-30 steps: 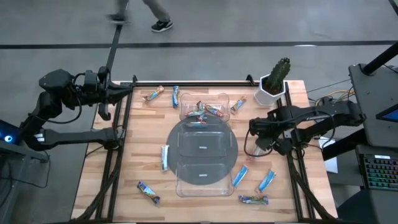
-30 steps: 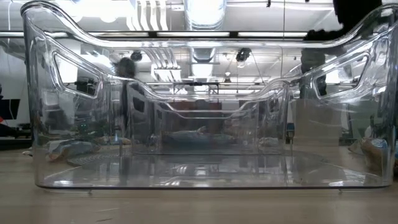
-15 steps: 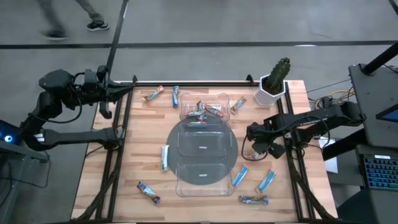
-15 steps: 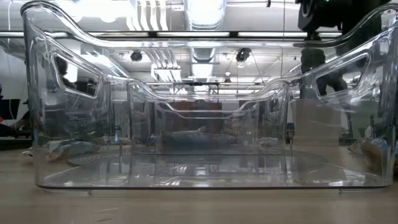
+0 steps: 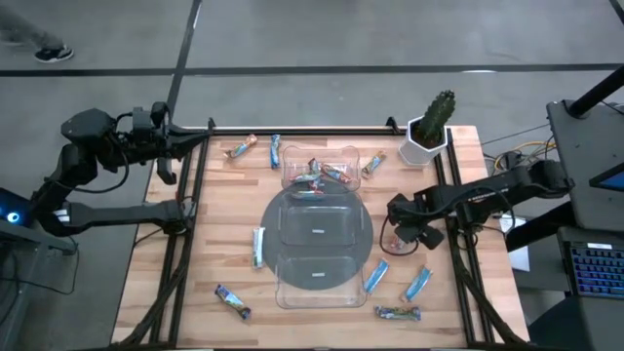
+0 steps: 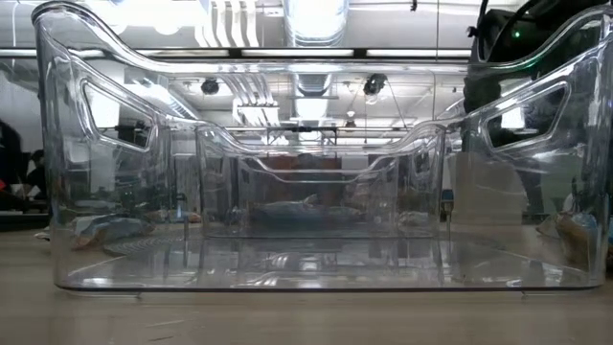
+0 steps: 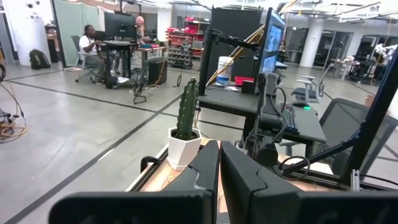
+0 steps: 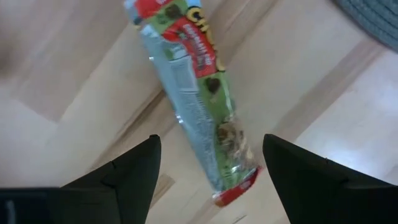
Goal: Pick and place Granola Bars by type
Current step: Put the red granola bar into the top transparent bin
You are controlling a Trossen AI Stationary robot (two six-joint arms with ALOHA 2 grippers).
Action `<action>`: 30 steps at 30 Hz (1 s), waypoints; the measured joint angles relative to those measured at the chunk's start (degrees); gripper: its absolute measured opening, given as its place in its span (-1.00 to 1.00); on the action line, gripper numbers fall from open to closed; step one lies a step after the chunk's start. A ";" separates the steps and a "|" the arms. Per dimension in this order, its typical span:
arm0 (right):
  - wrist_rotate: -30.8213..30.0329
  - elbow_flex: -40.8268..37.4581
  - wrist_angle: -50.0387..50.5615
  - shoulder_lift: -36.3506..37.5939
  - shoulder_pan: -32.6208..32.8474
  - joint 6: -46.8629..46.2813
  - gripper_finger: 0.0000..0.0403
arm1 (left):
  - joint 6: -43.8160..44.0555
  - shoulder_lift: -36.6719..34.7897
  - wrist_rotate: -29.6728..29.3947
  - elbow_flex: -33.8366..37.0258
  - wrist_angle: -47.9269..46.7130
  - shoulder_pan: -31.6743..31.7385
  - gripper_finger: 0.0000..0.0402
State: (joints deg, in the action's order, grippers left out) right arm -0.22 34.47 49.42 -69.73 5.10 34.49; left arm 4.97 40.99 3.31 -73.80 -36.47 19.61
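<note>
Right gripper (image 5: 398, 232), right of centre in the high view, jaws spread wide, holding nothing; in its wrist view a green-and-red foil-wrapped granola bar (image 8: 198, 99) lies on the light wooden surface (image 5: 224, 263) between the two dark fingers (image 8: 127, 171), untouched. Left gripper (image 7: 219, 168) fully closed, empty, parked off the surface's upper-left corner. Clear plastic compartment tray (image 5: 283, 234) at frame centre, several bars (image 5: 322, 174) in its top compartment. Light blue bars (image 5: 376, 275) lie lower right, others scattered around. Potted cactus (image 5: 429, 127) upper right.
</note>
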 joint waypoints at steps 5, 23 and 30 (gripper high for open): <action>-0.48 -2.45 -3.47 0.00 -0.09 -0.01 0.30 | 0.00 0.02 -0.02 0.00 0.00 -0.01 -1.00; -1.49 -3.30 -3.33 0.00 -0.13 -1.35 -0.40 | 1.25 0.02 -0.02 0.00 0.00 0.01 -1.00; 0.33 -3.18 -3.42 -0.13 -0.13 -1.07 -0.69 | 1.48 0.02 -0.02 0.00 0.00 0.00 -1.00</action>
State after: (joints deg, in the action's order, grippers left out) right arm 0.10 31.29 46.00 -69.87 4.97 33.41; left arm 6.45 41.01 3.29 -73.80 -36.47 19.61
